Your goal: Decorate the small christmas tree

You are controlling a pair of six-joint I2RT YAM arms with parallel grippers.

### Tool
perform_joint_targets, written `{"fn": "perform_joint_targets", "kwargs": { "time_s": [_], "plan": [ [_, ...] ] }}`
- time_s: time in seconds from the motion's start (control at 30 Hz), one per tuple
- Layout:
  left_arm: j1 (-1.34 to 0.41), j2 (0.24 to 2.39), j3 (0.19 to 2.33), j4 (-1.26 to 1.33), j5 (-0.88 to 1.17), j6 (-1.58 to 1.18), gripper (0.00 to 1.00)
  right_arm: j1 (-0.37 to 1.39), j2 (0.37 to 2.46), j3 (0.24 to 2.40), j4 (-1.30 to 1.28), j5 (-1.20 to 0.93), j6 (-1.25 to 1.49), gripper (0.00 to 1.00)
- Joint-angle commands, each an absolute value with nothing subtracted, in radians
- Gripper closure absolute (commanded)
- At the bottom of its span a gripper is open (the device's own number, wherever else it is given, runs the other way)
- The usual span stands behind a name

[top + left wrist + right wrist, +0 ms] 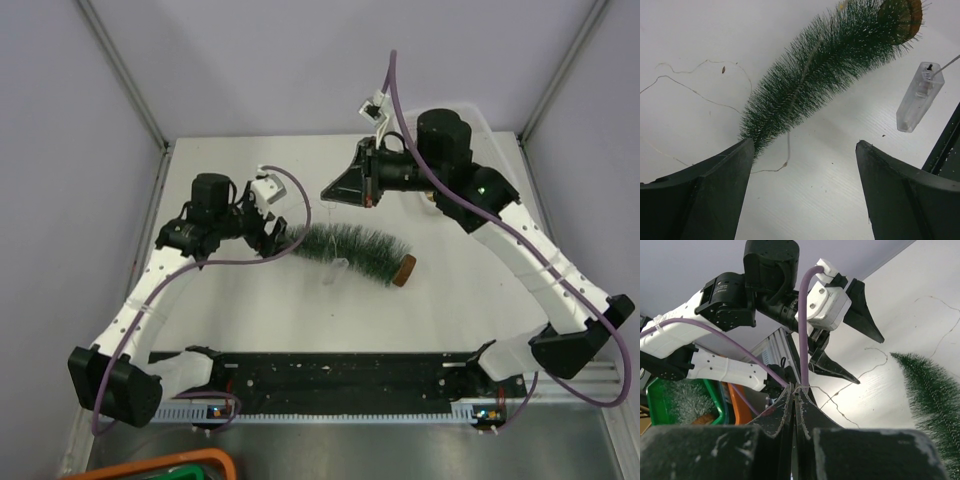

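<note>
At the far left of the top view, an orange bin [160,463] stood by the near edge, below the table [450,330]. The left gripper [272,232] was well above the table with its jaws released and wide apart, holding nothing. In its wrist camera, the pointed end of the small christmas tree [825,65] came right to the inner edge of one finger [720,185], but did not touch it.

The tree lay flat on its side near the middle of the table, its wooden base [404,271] pointing to the right. A thin wire [685,87] ran loosely over the table beside the tree and partly across its bristles. A clear plastic box [920,95] hung in the air by the thin wire from the right gripper.

Further right, the right gripper [326,192] hung above the table behind the tree. Its jaws were clenched, with the thin wire caught at the tips.
</note>
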State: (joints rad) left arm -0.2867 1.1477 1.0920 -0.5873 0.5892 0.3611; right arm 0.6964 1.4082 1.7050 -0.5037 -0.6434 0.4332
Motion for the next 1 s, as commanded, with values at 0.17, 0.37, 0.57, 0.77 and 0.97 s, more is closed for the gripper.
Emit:
{"fn": "perform_joint_targets", "kwargs": {
  "time_s": [0.17,0.37,0.57,0.77,0.97],
  "plan": [
    [-0.291,1.161,1.123,-0.566,0.631,0.445,0.56,0.713,1.318,1.625,-0.408,-0.689,0.46,1.0],
    [-0.291,1.154,1.131,-0.584,0.638,0.457,1.0,0.713,1.287,1.572,-0.381,-0.699,0.474,1.0],
    [-0.291,1.141,1.199,-0.633,0.606,0.445,1.0,0.713,1.247,1.493,-0.374,-0.684,0.474,1.0],
    [-0.291,1.111,1.345,-0.716,0.563,0.419,1.0,0.713,1.2,1.395,-0.406,-0.634,0.43,0.77],
    [-0.291,1.092,1.401,-0.765,0.591,0.388,1.0,0.713,1.181,1.299,-0.407,-0.601,0.407,0.49]
  ]
}}
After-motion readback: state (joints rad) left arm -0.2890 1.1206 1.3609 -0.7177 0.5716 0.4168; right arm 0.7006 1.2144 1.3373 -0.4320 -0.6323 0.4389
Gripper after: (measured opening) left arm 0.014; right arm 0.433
